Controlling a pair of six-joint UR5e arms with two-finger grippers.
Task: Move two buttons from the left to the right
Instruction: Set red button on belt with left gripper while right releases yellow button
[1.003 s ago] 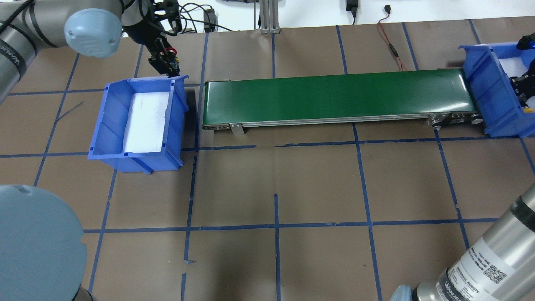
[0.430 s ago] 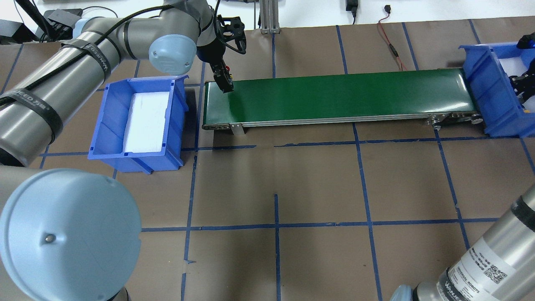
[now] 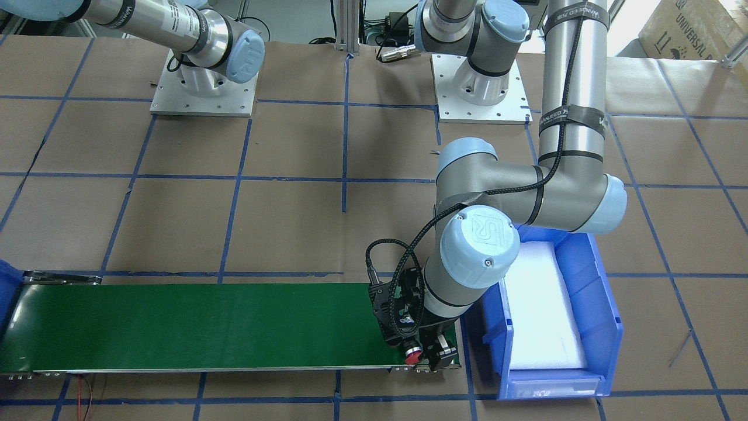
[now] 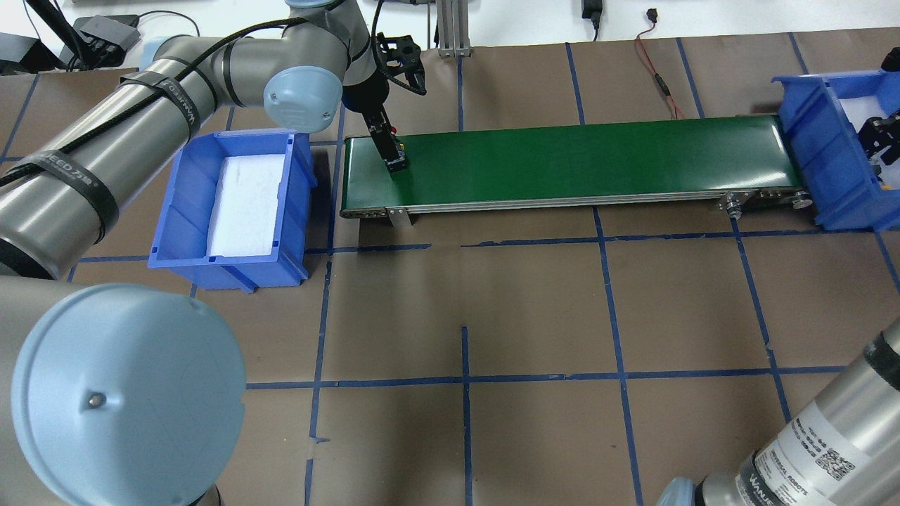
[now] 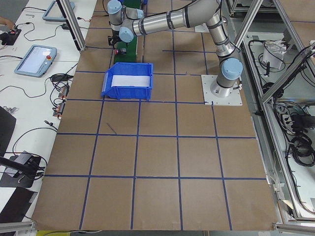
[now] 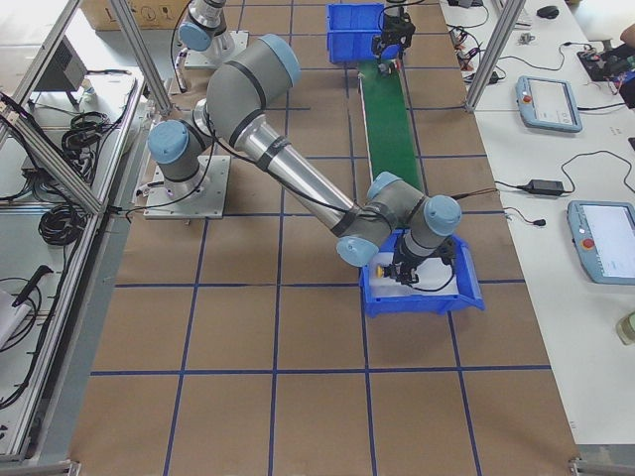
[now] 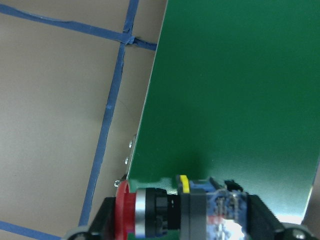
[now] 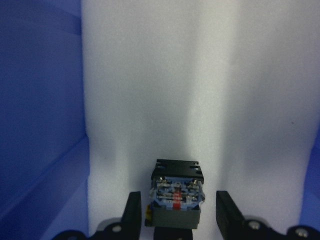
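left fingers (image 7: 107, 220) opening around the red button (image 7: 165, 207), one each side, turned sideways: red cap outboard, black collar, grey contact block w/ blue terminals. left gripper (image 3: 422, 352) sits low over the conveyor belt (image 4: 576, 158), at the belt end nearest the emptied blue bin (image 4: 232, 204); whether the button touches the belt cannot be told.

right fingers (image 8: 131, 212) apart, straddling the second button (image 8: 176, 200) w/o contact. it rests on white foam in the far-end bin (image 4: 826, 165), contact block up, cap hidden; a yellow edge shows low. right gripper (image 8: 176, 220) hangs just above it.

risks (judgement):
- release near the belt's edge: rounded cap may roll the part off onto the desk (image 4: 534, 316). cause: sideways release, narrow margin to the belt side.
- release too high: part bounces or tumbles on the smooth belt.
- at the far end, part may jam at the bin wall if it arrives skewed.

materials: belt is smooth matte green, flat, w/ metal side rail. bins are rigid blue plastic, foam-lined. desk is brown paper w/ blue tape grid.
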